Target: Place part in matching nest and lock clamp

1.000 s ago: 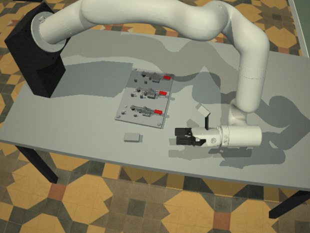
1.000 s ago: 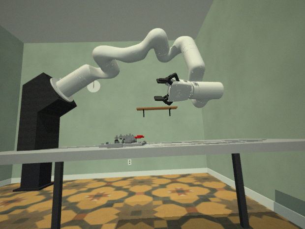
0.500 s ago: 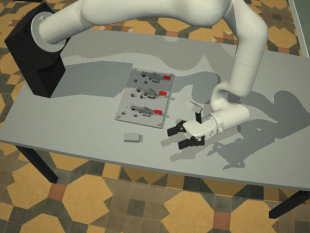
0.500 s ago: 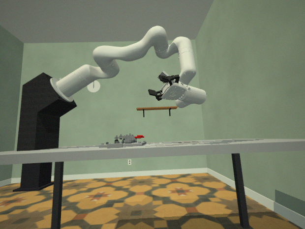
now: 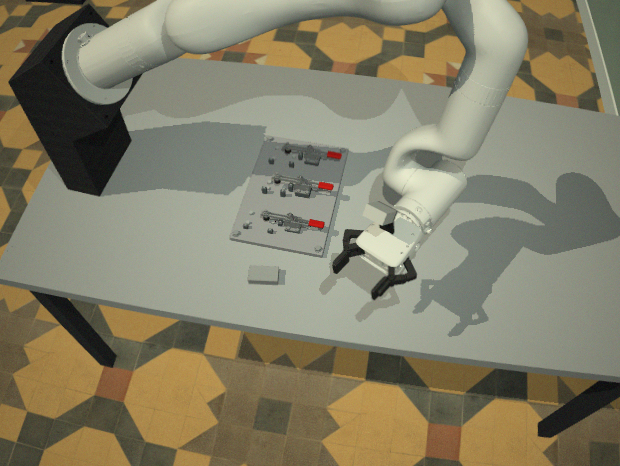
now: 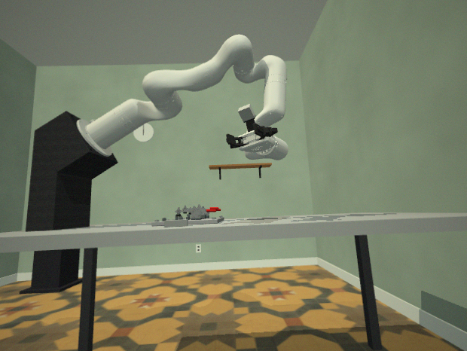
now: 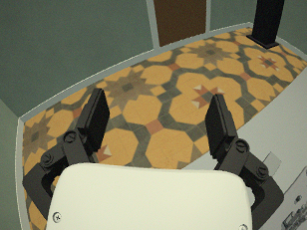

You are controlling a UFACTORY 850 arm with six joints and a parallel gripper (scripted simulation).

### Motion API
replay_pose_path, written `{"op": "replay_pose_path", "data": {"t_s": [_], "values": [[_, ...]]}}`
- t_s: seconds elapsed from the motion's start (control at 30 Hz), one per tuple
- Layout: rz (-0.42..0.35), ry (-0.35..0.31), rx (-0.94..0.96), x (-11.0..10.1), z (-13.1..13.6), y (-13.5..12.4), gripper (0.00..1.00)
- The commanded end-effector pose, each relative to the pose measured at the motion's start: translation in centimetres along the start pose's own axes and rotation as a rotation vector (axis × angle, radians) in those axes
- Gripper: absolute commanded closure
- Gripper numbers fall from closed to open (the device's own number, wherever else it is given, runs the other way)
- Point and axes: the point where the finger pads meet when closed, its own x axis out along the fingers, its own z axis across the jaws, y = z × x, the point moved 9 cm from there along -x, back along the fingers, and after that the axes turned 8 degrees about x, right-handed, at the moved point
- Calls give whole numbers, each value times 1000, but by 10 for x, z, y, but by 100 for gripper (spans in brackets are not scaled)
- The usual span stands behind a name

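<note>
Overhead, xArm Gripper (image 5: 356, 281) (image 6: 251, 135) (image 7: 157, 103): fingers spread fully, nothing held, above the table (image 5: 170, 240) (image 6: 264, 228).
Rectangular grey part (image 5: 263, 274) (image 6: 175, 223) (image 7: 271, 164): on the table, left of the gripper in this view, well apart from it and just beside the fixture plate.
Fixture plate (image 5: 288, 242) (image 6: 212, 221) (image 7: 299, 185): up and left of the gripper, bearing three toggle clamps.
Red clamp handles: far (image 5: 334, 155), middle (image 5: 325, 185) and near (image 5: 316, 223), all on the plate's gripper side; whether they are locked, I cannot tell.
Exterior, gripper height: high over the tabletop, touching neither part nor fixture.
Exterior, part: low and to the left of the gripper, in front of the fixture plate.
Wrist, finger pads: wide apart, only floor showing between them.
Wrist, part: past the right-hand finger in this view, partly hidden by the gripper.
Wrist, fixture plate: farther right, cut by the picture's edge.

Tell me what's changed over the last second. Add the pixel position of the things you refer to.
The gripper (image 5: 356, 282) (image 6: 251, 135) (image 7: 157, 103) has rolled and swung round: in the top view its fingers pointed left, and now point down-left, toward the near table edge. Nothing was gripped or released. The part (image 5: 263, 274) (image 6: 175, 223) (image 7: 270, 164) and fixture (image 5: 280, 243) (image 6: 211, 221) (image 7: 299, 185) stayed put.
</note>
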Motion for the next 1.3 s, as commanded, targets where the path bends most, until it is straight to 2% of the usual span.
{"op": "replay_pose_path", "data": {"t_s": [0.0,0.13,0.23,0.27,0.43,0.47,0.53,0.7,0.8,0.83,0.93,1.23,1.27], "values": [[-92,105,-102,-6,10,3,0],[-173,194,-203,-14,23,3,0],[-184,206,-217,-15,25,3,0],[-246,273,-297,-22,36,4,0],[-309,340,-378,-30,48,4,0],[-349,382,-431,-34,57,5,0],[-372,406,-461,-37,62,6,0],[-485,524,-613,-51,91,9,0],[-497,535,-629,-53,94,10,0],[-557,598,-712,-60,112,13,0],[-595,637,-764,-65,123,16,0],[-777,828,-1024,-84,186,34,0],[-783,835,-1033,-85,188,35,0]]}}
